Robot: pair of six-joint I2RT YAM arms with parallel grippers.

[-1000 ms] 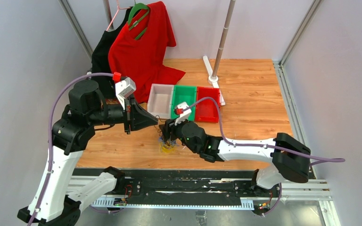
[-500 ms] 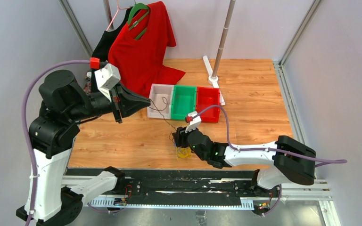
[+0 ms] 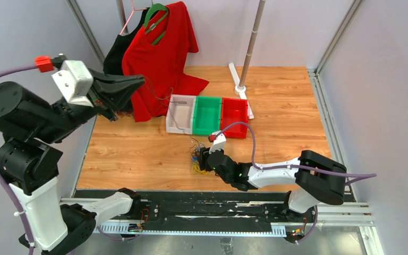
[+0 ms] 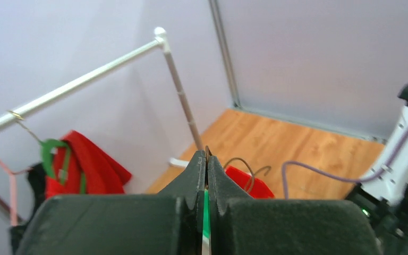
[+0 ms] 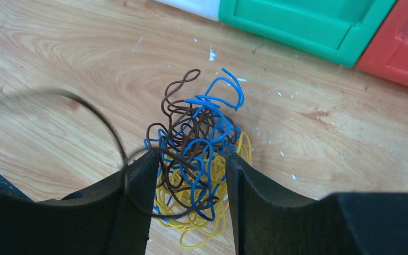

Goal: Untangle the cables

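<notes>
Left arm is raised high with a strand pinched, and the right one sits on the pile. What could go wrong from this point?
1. The left hand is shut on a dark cable that trails over the white bin down to the tangle. Pulling may snag or shift the bin.
2. The right hand straddles the tangle with open fingers, but many blue, brown and yellow loops lie outside them. They could drag along or cinch tighter.
3. The thin strand may slip from the pinch.

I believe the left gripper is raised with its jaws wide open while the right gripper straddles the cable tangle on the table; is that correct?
Not quite: the left gripper is shut, pinching a thin dark cable, as the left wrist view shows. The right gripper does straddle the cable tangle on the table.
</notes>
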